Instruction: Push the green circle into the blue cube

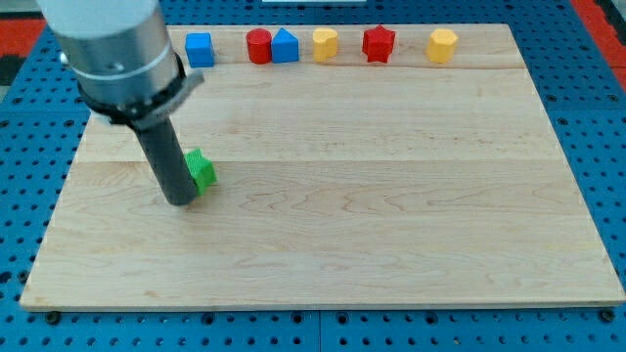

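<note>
My tip (touching) beside green block

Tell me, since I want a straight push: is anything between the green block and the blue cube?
Nothing visible. My tip sits against the green block on its left, and bare board runs from it up to the blue cube at the top edge.
</note>
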